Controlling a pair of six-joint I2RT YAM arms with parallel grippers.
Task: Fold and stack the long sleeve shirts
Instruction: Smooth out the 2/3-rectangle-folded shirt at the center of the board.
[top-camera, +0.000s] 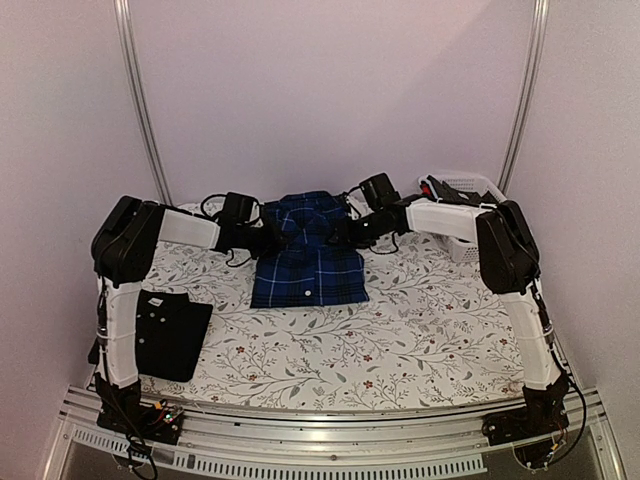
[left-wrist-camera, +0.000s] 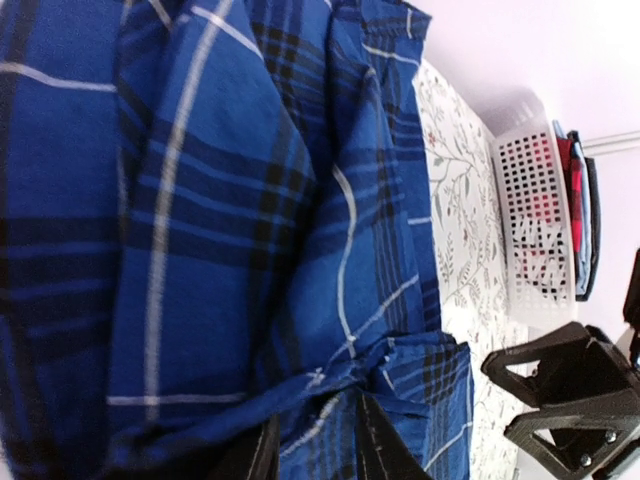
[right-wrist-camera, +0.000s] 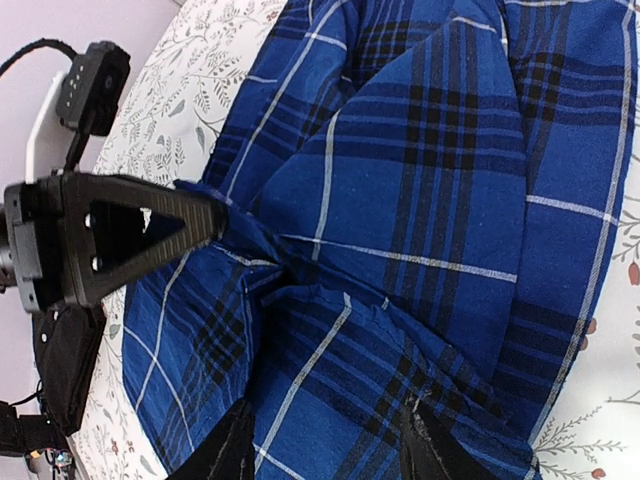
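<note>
Plaid shirt (top-camera: 308, 255) in every view, black shirt (top-camera: 170, 330) overhead and in the right wrist view

1 plaid shirt (top-camera: 308, 258), 1 blk shirt (top-camera: 172, 332) — 1 basket (top-camera: 466, 182).

Soft, even light; close wrist views slightly blurred

— Home or lab?
— Lab rig: left arm (top-camera: 118, 330) and right arm (top-camera: 530, 330) bolted to a metal rail (top-camera: 330, 435) at the table's (top-camera: 420, 340) near edge, bare pale walls (top-camera: 330, 90) behind the table, metal poles (top-camera: 140, 100) at its far corners, loose cables (top-camera: 575, 420) below its near edge
</note>
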